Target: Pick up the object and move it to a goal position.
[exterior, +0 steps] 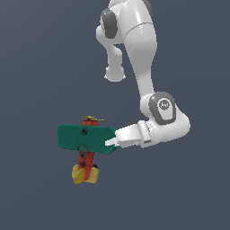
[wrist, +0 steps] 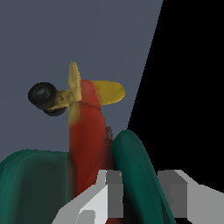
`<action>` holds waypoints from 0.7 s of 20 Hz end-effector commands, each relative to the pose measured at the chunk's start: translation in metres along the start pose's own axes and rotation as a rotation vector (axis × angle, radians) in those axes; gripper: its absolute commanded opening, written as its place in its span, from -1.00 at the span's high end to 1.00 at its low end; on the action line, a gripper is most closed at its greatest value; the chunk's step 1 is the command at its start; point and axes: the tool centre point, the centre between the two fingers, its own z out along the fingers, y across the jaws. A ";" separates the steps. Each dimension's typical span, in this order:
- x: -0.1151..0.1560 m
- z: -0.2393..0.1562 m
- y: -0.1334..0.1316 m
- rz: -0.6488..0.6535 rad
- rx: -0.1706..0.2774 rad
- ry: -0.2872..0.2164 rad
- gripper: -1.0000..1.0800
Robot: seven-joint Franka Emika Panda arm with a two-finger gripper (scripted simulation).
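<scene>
The object, a toy airplane [exterior: 85, 137], has a wide teal wing, a red-orange fuselage, a small propeller at one end and a yellow tail at the other. My gripper [exterior: 113, 139] reaches in from the exterior view's right and is shut on the tip of the wing. In the wrist view the teal wing [wrist: 131, 166] runs between my two grey fingers [wrist: 109, 194], with the gripper [wrist: 142, 197] clamped across its edge. Beyond it I see the red fuselage [wrist: 89, 140], the yellow tail [wrist: 107, 92] and a black wheel [wrist: 43, 95].
Behind everything is a plain grey-blue backdrop [exterior: 36, 67]; no table edge or goal marker shows. The white arm [exterior: 143, 54] rises above and to the exterior view's right of the airplane. Part of the wrist view is black.
</scene>
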 end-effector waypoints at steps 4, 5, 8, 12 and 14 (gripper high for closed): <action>0.004 0.002 0.008 0.005 -0.002 0.000 1.00; 0.005 0.002 0.008 0.005 -0.002 0.000 1.00; 0.004 0.003 0.005 0.003 0.000 0.000 1.00; 0.008 0.005 0.008 0.003 0.000 0.000 1.00; 0.011 0.007 0.011 0.003 0.000 0.000 1.00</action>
